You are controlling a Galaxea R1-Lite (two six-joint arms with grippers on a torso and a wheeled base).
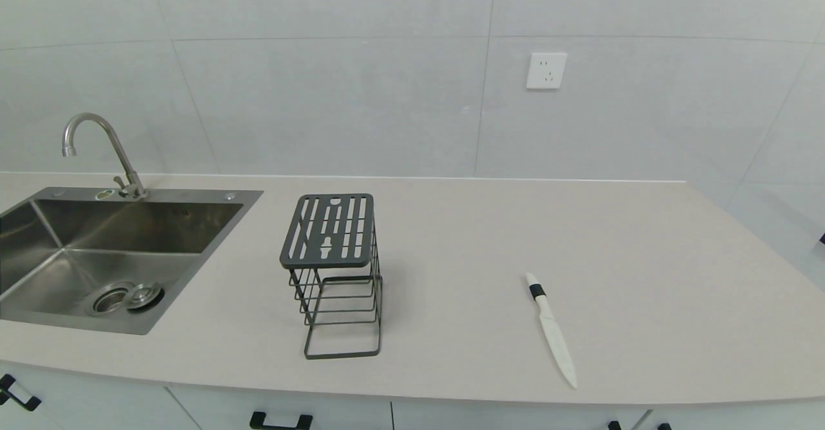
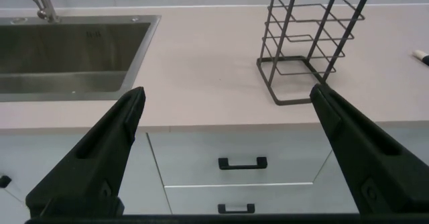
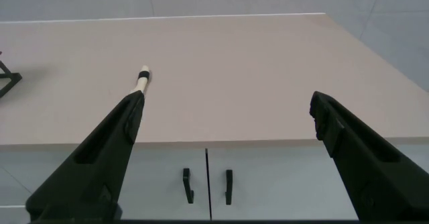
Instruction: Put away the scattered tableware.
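Note:
A white knife with a black band on its handle lies flat on the beige counter, right of centre, blade toward the front edge. Its handle end peeks past my right gripper's finger. A dark wire knife rack with a slotted top stands upright at the counter's middle; the same rack appears in the left wrist view. My left gripper is open, held in front of the counter edge below the rack. My right gripper is open too, off the counter's front edge near the knife.
A steel sink with a curved faucet is set into the counter at the left. A wall socket sits on the tiled wall. Cabinet drawers with black handles run below the counter.

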